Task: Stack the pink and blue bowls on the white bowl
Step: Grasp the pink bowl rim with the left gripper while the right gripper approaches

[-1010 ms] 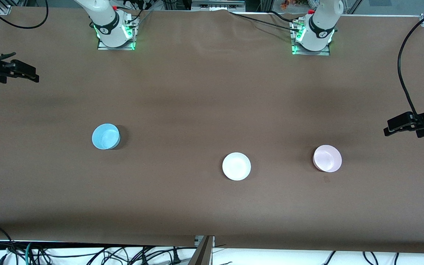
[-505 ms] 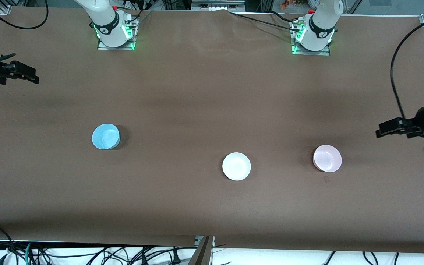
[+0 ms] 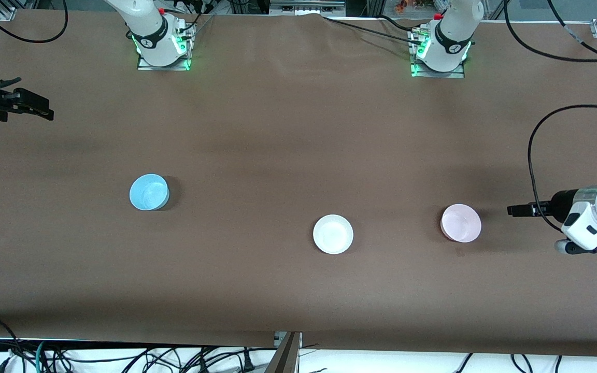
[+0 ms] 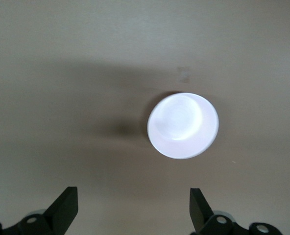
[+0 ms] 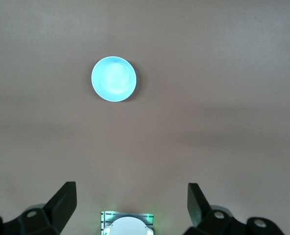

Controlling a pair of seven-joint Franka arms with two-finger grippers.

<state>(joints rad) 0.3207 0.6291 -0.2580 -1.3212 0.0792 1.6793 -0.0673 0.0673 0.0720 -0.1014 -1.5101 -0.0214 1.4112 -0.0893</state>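
Left pincer (image 3: 511, 210), fingers apart, well above bench, short of pink bowl (image 3: 461, 223). Right pincer (image 3: 44, 110), also apart, waits at bench (image 3: 278, 129) edge, arm cut off.

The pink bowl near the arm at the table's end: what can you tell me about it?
The pink bowl is small, round, plain and pale pink, seemingly smooth plastic. It stands upright and empty on the brown table, touching only that surface. It lies beside the white bowl, toward the left arm's end of the table. The left gripper, fingers open in the left wrist view, is well above and to one side of it without touching.
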